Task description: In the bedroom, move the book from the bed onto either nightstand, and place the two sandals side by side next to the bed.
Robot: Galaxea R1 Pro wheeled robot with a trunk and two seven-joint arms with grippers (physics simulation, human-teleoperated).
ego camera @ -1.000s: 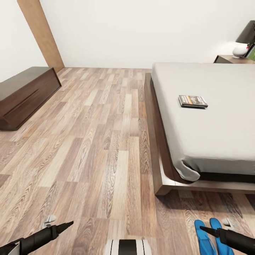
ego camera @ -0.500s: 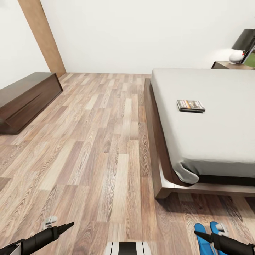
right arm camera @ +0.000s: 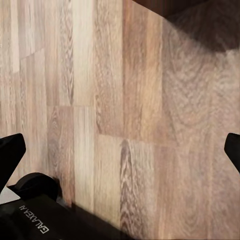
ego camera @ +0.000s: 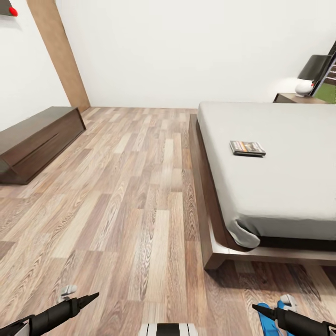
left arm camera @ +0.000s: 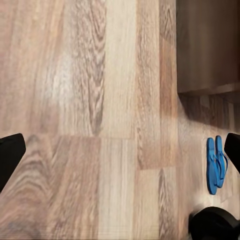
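— The grippers? 
— Left gripper [left arm camera: 120,155] and right gripper [right arm camera: 120,150] both hang with fingers spread wide, empty, over the plank floor [ego camera: 116,186].
— The book? 
— The book [ego camera: 247,148] lies flat on the bed [ego camera: 280,186].
— The sandals? 
— The two sandals [left arm camera: 216,165] lie together on the floor near the bed's foot corner.

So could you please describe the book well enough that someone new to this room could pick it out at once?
Find the large low bed with the dark wood frame and plain grey mattress, at the right of the head view. The book lies flat on the mattress, near its left edge. It is the one small dark thing there, a thin paperback with an orange band.
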